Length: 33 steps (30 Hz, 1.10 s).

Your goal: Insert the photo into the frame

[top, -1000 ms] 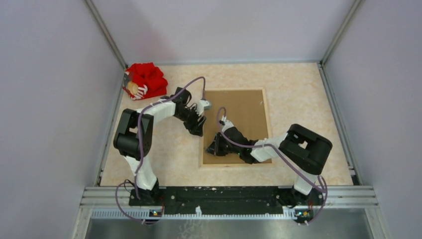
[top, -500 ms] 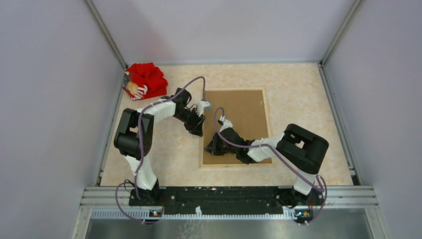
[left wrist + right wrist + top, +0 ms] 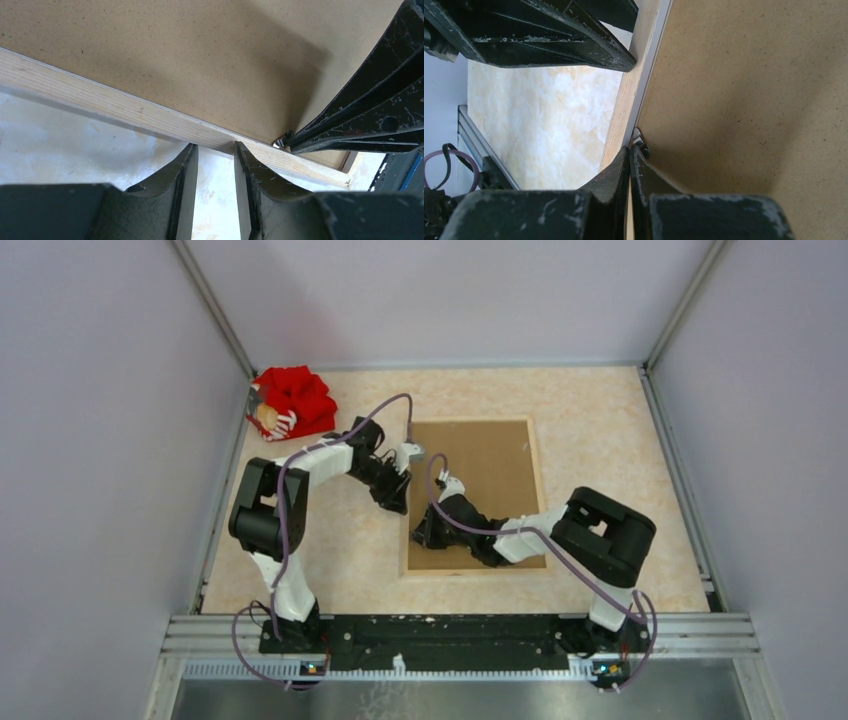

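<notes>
The frame (image 3: pixel 539 490) lies face down, its light wood back up, with the brown backing board (image 3: pixel 495 475) inside it. The photo is hidden. My left gripper (image 3: pixel 400 502) is open with a narrow gap, and its tips (image 3: pixel 216 146) rest against the outer side of the frame's left rail (image 3: pixel 100 102). My right gripper (image 3: pixel 420 537) is shut and empty. Its tips (image 3: pixel 630 149) sit on the rail's inner edge (image 3: pixel 644 50), right beside a small metal tab (image 3: pixel 640 142) over the board (image 3: pixel 749 90). The two grippers face each other across the rail.
A red cloth toy (image 3: pixel 290 400) lies at the back left corner of the table. Grey walls enclose the table on three sides. The right gripper's black fingers (image 3: pixel 360 125) fill the right of the left wrist view.
My right gripper has slid a little farther along the frame's left rail, toward the left gripper. The left gripper has hardly moved.
</notes>
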### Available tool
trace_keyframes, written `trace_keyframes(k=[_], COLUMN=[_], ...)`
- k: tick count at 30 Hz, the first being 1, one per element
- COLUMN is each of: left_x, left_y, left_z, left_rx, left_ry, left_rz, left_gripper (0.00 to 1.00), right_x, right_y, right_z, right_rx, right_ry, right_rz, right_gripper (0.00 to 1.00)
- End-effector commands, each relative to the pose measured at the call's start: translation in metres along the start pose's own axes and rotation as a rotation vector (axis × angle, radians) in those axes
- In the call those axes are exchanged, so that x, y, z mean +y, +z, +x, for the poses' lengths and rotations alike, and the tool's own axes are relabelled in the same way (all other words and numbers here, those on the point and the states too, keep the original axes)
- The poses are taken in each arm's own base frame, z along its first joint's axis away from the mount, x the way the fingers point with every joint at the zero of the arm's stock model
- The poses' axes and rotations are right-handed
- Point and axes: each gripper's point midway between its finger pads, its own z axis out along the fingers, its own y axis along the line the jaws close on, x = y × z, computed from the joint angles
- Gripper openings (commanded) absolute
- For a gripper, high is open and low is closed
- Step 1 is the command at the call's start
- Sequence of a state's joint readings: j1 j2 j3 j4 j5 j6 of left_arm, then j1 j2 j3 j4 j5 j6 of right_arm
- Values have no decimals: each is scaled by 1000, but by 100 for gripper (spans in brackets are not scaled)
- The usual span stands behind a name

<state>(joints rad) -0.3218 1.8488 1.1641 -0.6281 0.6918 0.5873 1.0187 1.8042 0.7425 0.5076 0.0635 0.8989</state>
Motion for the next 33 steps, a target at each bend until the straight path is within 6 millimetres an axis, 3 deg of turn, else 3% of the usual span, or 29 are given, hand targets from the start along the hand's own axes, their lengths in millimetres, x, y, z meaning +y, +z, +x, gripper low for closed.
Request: trace_keyframes(k=[1,3,7,10,13,17,18,22,26,33], left_x=[4,4,13,29,41,62,67,79,88,89], left_y=[4,0,-19,-33,-32,-24,-21,-17,-15,-8], left_z=[21,18,-2,-22,-35,-48,-52,-70,-80,-66], left_rx=[79,76,24,-26,-51,-85,-97,-163,-180,-163], left_ry=[16,15,7,2,-5,-51,-66,-128,-140,-147], left_rz=[-11,-15,-36,-71,-93,-124,-131,-115,-122,-103], left_gripper=[38,38,45,47,50,50,50,52,53,44], right_x=[22,36,61,60,43,6,-6,-43,-59,-69], right_y=[-3,-15,-52,-72,-75,-55,-50,-12,24,68], right_z=[-6,-9,-43,-81,-114,-143,-158,-184,-197,-199], right_rx=[-7,-2,-55,-120,-168,-186,-209,-200,-181,-127], right_ry=[-48,-66,-51,-11,-6,5,20,28,36,79], right_rz=[-77,-148,-255,-268,-219,-111,-84,-1,20,14], right_gripper=[0,0,0,0,0,0,0,0,4,4])
